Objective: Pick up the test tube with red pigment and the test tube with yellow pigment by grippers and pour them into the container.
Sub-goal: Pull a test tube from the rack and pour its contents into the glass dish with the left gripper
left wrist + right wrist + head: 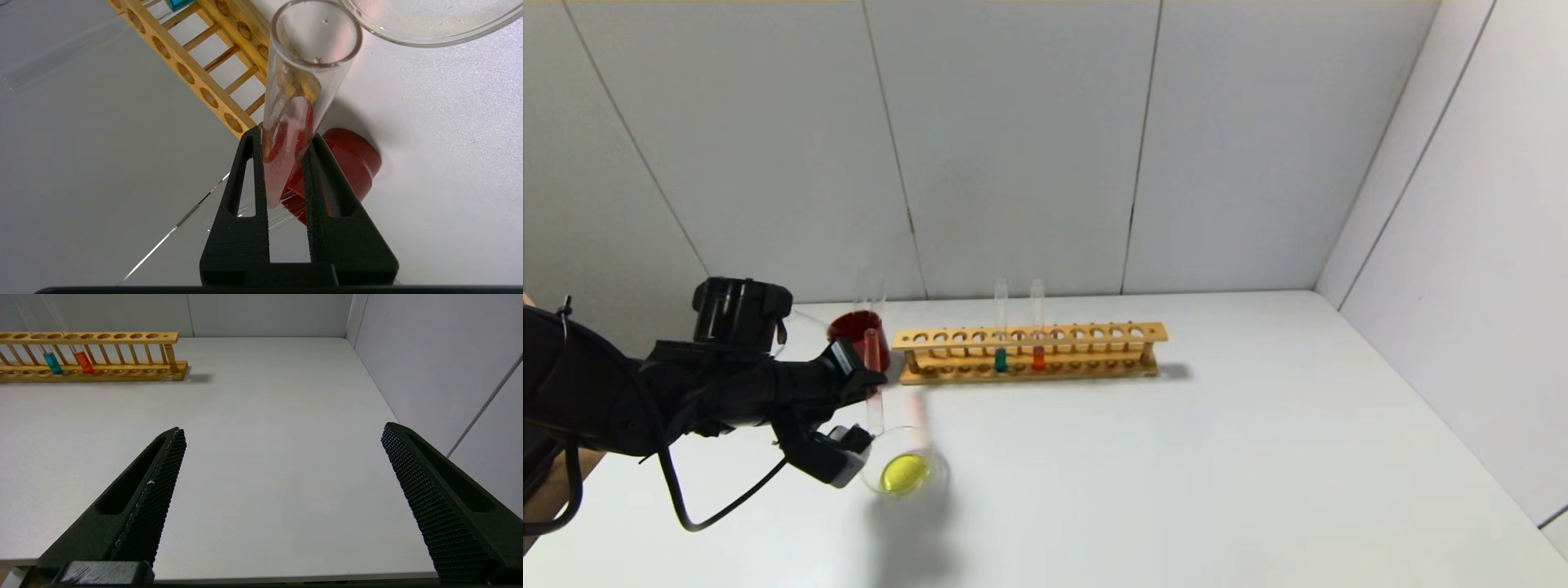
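My left gripper (870,408) is shut on the test tube with red pigment (874,384). It holds the tube steeply, rounded end up, with the mouth down at the far-left rim of the container (905,472), a round clear glass dish holding yellow liquid. In the left wrist view the black fingers (251,163) clamp the tube (302,90) near its rounded end. Red film coats the inside of the tube, and its open mouth points at the dish rim (429,36). No tube with yellow liquid shows. My right gripper (282,428) is open and empty over bare table.
A dark red cup (856,328) with empty clear tubes stands just behind my left gripper. A wooden rack (1029,353) to its right holds a green-liquid tube (1001,359) and a red-orange one (1038,358). White walls close the back and right.
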Robot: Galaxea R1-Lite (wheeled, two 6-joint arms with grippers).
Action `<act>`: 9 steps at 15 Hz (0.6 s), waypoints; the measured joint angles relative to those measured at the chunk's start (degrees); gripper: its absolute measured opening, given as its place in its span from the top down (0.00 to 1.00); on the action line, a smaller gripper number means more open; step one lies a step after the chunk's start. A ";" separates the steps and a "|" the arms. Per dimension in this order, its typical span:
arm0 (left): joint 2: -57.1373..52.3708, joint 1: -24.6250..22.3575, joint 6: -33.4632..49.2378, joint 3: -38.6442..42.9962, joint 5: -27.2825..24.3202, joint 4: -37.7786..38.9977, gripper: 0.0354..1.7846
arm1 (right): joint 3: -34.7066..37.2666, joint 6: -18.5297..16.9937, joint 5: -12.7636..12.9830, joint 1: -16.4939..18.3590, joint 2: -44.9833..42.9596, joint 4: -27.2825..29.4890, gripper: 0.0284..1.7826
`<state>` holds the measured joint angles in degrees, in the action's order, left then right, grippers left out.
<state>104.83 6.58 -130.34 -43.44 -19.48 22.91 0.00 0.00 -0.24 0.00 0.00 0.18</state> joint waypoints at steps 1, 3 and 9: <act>0.09 0.00 -0.06 -0.05 -0.02 0.02 0.85 | 0.00 0.00 0.02 0.00 0.00 -0.02 0.02; 0.41 0.24 -1.22 -0.26 -0.02 0.02 0.85 | 0.00 0.00 0.00 0.00 0.00 0.00 0.02; 1.26 0.91 -4.66 -1.60 0.00 -0.20 0.85 | 0.00 0.00 0.02 0.00 0.00 0.00 0.02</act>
<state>106.08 7.50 -135.00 -45.03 -19.48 22.71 0.00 0.00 -0.22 0.00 0.00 0.18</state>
